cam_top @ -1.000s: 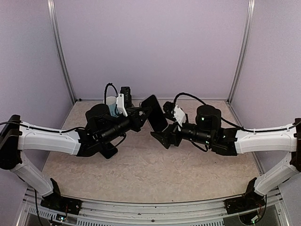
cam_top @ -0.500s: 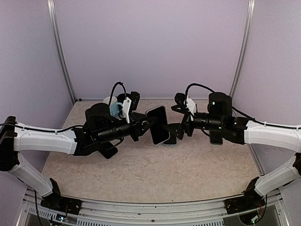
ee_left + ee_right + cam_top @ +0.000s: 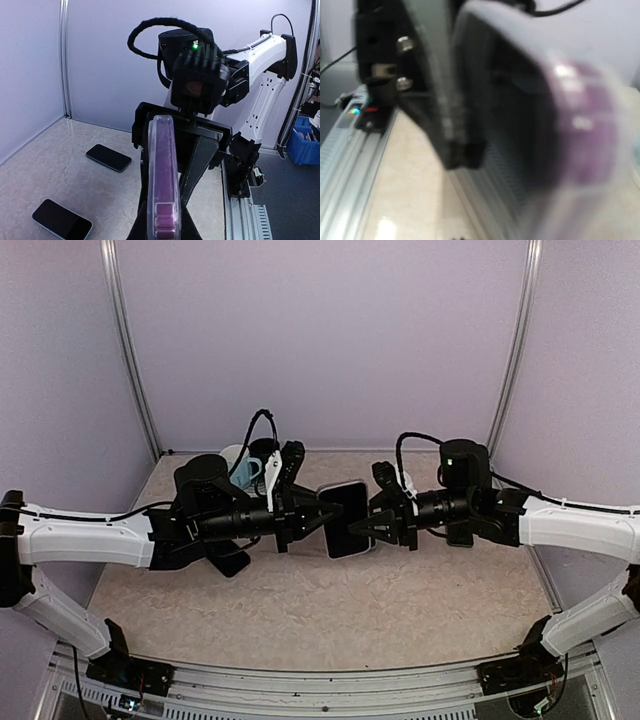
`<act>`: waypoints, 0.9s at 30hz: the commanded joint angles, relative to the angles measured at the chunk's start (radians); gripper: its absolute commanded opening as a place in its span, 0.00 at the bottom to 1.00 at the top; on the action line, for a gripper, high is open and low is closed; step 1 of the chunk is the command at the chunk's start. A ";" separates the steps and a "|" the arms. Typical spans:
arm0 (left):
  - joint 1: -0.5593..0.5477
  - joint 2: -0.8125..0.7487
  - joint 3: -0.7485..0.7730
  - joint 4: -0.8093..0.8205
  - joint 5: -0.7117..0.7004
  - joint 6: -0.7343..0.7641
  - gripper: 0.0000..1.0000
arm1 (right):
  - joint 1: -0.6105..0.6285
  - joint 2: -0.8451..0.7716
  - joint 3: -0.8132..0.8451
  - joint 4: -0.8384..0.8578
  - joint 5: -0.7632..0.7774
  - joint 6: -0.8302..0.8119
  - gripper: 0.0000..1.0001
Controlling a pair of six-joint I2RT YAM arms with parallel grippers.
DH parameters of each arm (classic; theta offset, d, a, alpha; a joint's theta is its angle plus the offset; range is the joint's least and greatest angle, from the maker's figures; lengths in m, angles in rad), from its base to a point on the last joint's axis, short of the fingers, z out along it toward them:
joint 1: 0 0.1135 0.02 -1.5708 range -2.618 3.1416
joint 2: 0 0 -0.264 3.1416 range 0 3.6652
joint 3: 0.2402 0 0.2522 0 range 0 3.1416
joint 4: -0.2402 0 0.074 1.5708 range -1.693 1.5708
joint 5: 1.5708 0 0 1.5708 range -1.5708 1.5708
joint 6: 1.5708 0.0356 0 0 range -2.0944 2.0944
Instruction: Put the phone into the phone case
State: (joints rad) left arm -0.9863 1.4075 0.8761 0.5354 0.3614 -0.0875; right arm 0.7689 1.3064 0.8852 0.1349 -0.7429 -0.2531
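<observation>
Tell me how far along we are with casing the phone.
Done: left gripper holds the case off the table. In hand: right gripper straddles its far end, grip unclear. Left: seating unconfirmed; the case looks dark inside, and three phones lie on the table.

Phone case (image 3: 162,175) stands upright, edge-on at centre: clear rim, purple band. Dark fingers of the left end effector (image 3: 161,229) clamp its lower end. Right end effector (image 3: 180,145) sits directly behind it, green light on the wrist. On the worktop (image 3: 60,170) at left lie two dark phones, well apart: farther phone (image 3: 108,157), nearer phone (image 3: 62,219). Blue bin (image 3: 304,146) at far right.
</observation>
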 commanded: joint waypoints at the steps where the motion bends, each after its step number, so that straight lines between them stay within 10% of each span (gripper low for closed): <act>1: -0.009 -0.030 0.053 0.046 0.040 0.025 0.00 | -0.006 0.028 0.017 -0.006 -0.088 0.015 0.02; 8: -0.012 -0.034 0.066 0.018 0.047 0.035 0.05 | -0.012 -0.010 -0.011 0.046 -0.108 0.042 0.00; 11: -0.011 -0.045 0.052 0.009 0.037 0.055 0.68 | -0.028 -0.034 -0.018 0.102 -0.170 0.083 0.00; 14: -0.010 -0.069 0.002 0.022 0.044 0.084 0.83 | -0.034 -0.063 -0.024 0.148 -0.198 0.115 0.00; 19: -0.015 -0.079 -0.077 0.090 0.080 0.107 0.82 | -0.036 -0.103 -0.031 0.212 -0.237 0.149 0.00; 27: -0.033 -0.050 -0.078 0.122 0.076 0.127 0.43 | -0.035 -0.130 -0.026 0.257 -0.277 0.186 0.00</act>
State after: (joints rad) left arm -1.0058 1.3411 0.7841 0.6205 0.4244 0.0132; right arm 0.7410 1.2053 0.8536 0.3099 -0.9756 -0.0971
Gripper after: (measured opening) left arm 0.453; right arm 0.066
